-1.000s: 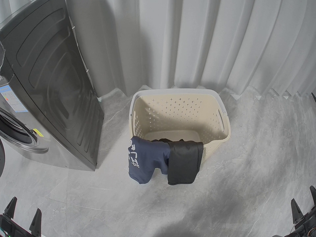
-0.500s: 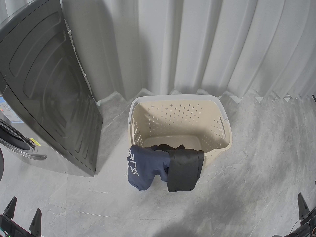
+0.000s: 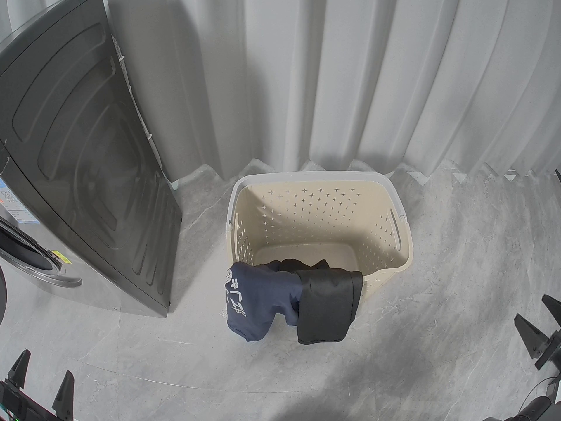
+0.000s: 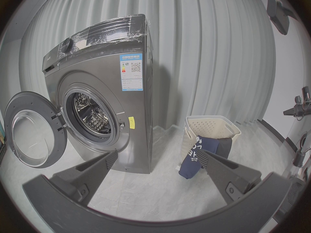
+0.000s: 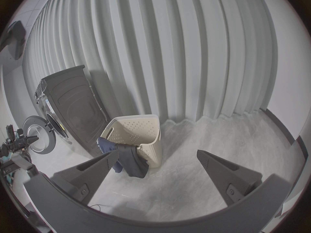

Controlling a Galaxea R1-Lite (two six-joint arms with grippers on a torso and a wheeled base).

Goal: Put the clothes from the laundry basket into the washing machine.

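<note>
Task seems barely begun: navy shirt [image 3: 257, 299] and black garment [image 3: 327, 314] hang over the basket's [image 3: 318, 176] near rim, right of the open washer [image 3: 87, 147]. The left gripper [image 3: 45, 366] and right gripper [image 3: 533, 311] are spread, empty.

Beige laundry basket [image 3: 315, 211] on grey floor [image 3: 456, 323], navy shirt [image 3: 257, 302] and black garment [image 3: 327, 311] draped over near rim, washing machine [image 3: 87, 165] at left

Surface: grey marbled tile floor [image 3: 456, 299] | to my left: dark grey front-loading washing machine [image 3: 87, 165] stands on it | ahead of me: beige perforated plastic laundry basket [image 3: 318, 178], upright, near machine, not touching | rear: white pleated curtain [image 3: 350, 77] meets floor
</note>
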